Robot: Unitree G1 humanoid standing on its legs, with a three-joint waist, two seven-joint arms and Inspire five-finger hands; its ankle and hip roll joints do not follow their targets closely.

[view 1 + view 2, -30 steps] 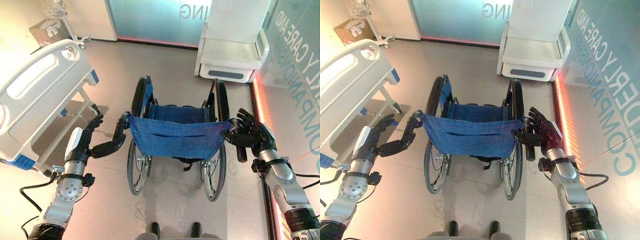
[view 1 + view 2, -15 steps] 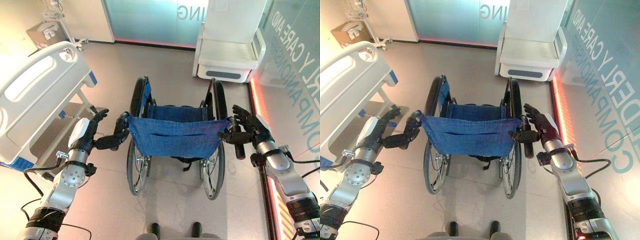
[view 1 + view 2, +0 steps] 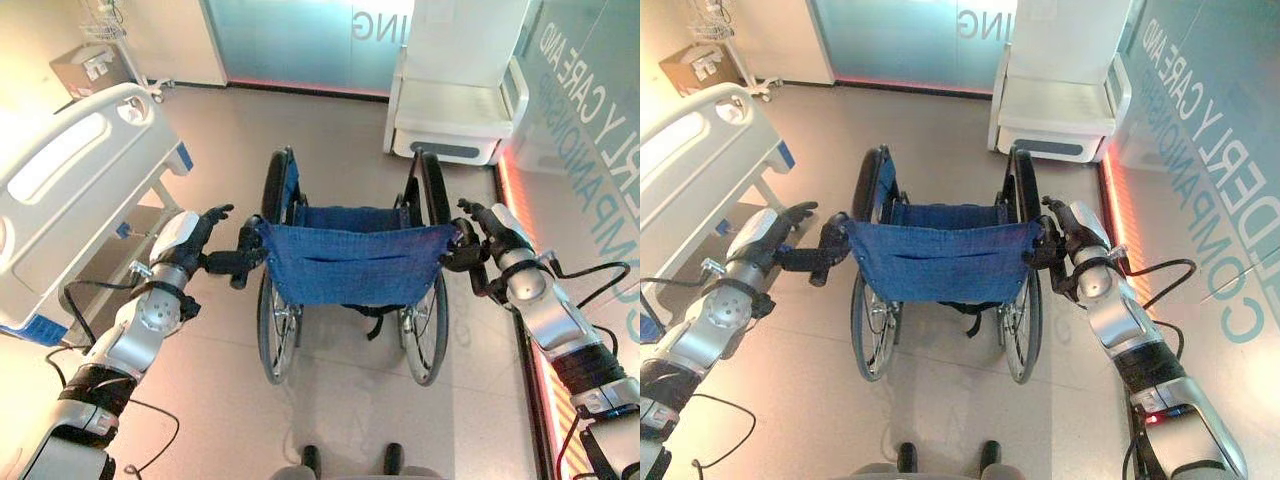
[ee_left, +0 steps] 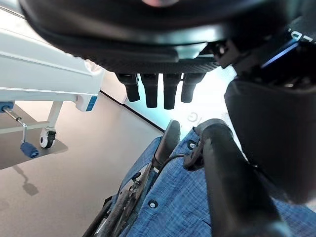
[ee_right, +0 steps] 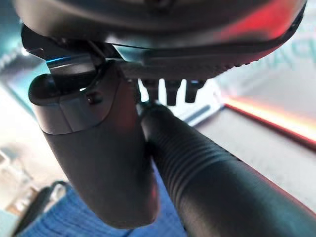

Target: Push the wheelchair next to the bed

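The wheelchair [image 3: 350, 270] stands on the open floor straight ahead of the robot, its blue sling back facing the robot and its long axis pointing away toward the glass wall. The left hand [image 3: 205, 245] rests against the left push handle [image 4: 232, 192] with fingers straight, thumb alongside, not clenched. The right hand [image 3: 480, 240] meets the right push handle [image 5: 207, 182] the same way, fingers extended past the grip. The bed [image 3: 70, 190] lies to the left of the chair, well apart from its left wheel, so the push likely needs to veer left, the right hand driving harder.
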